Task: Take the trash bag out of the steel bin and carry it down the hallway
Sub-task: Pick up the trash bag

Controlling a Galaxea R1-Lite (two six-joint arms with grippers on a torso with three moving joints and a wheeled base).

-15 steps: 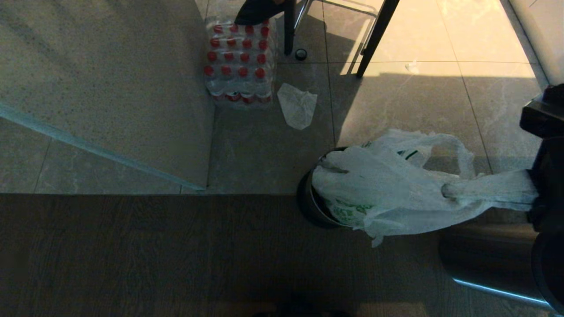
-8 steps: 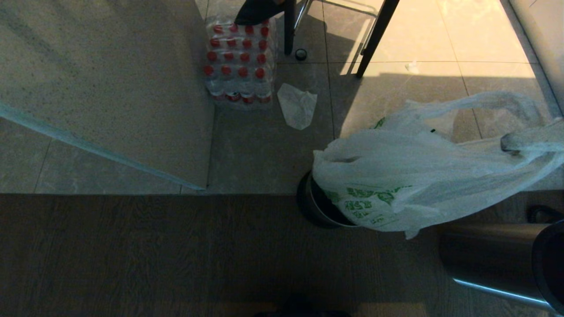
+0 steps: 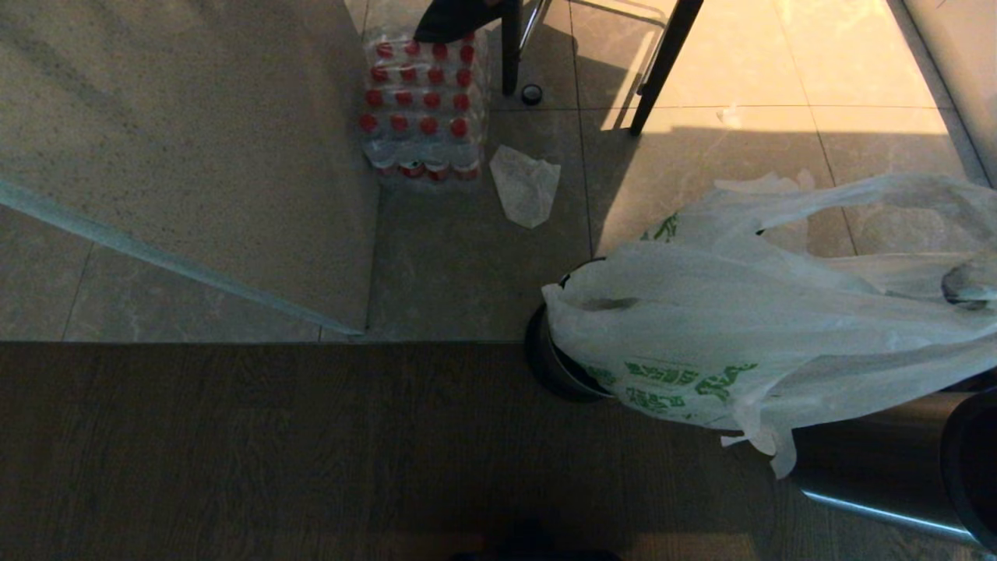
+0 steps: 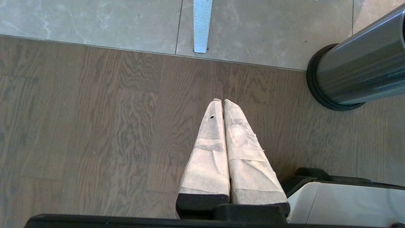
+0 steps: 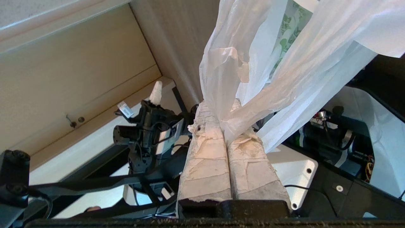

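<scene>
The trash bag (image 3: 724, 327) is white, wrinkled and printed in green. It stretches from the steel bin (image 3: 549, 362) toward the right edge of the head view. Its left end drapes over the bin's mouth and hides most of the rim. My right gripper (image 5: 221, 109) is shut on a bunched part of the bag (image 5: 253, 47), and its fingers (image 5: 205, 164) point down at a slant. In the head view only a grey fingertip (image 3: 968, 284) shows under the plastic. Parked over the wood floor, my left gripper (image 4: 221, 100) is shut and empty, with the bin (image 4: 351, 72) off to one side.
A second steel cylinder (image 3: 872, 463) lies at the bottom right. A pack of red-capped bottles (image 3: 424, 101), a flat white wrapper (image 3: 526, 185) and dark furniture legs (image 3: 662, 70) stand on the tiles beyond. A grey slab with a glass edge (image 3: 179, 257) fills the left.
My right gripper has swung up and to the right, out to the picture's edge. The bag has been drawn farther out of the bin and now hangs wider and higher.
</scene>
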